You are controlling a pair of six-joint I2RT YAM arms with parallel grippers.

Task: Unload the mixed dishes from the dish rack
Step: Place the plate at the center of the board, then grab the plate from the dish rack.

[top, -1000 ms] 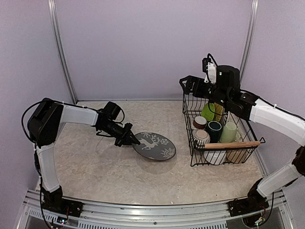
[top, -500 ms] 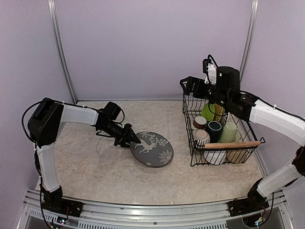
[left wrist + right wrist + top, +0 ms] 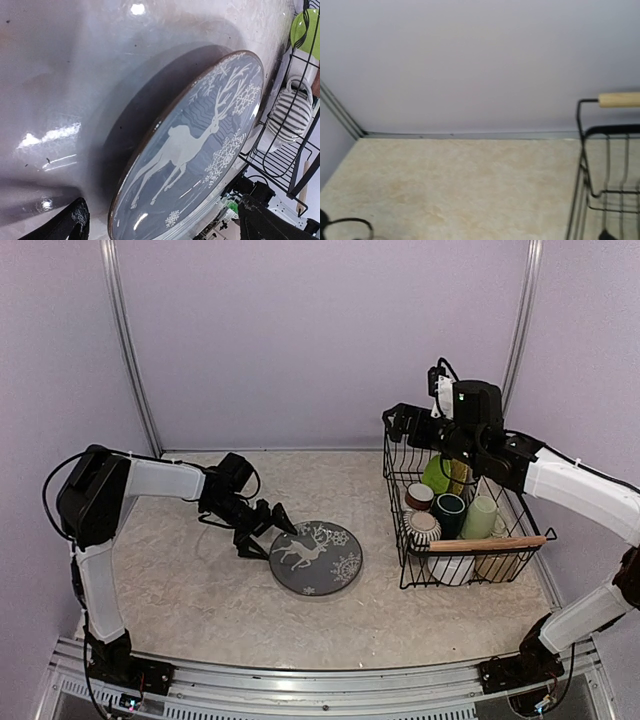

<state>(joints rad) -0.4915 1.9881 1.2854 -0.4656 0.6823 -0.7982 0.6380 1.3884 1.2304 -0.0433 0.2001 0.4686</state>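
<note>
Dark round deer-print plate [image 3: 316, 558] lies flat mid-table, left end effector [image 3: 268, 536] spread apart at its rim, so retreat without nudging; right end effector [image 3: 405, 425], closure unclear, over black wire dish rack [image 3: 403, 540] by right edge.

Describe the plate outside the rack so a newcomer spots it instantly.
Find the black wire dish rack on the table, right side. Just left of it, by the open left gripper, a round grey plate lies. Only it shows a white reindeer and snowflakes.
</note>
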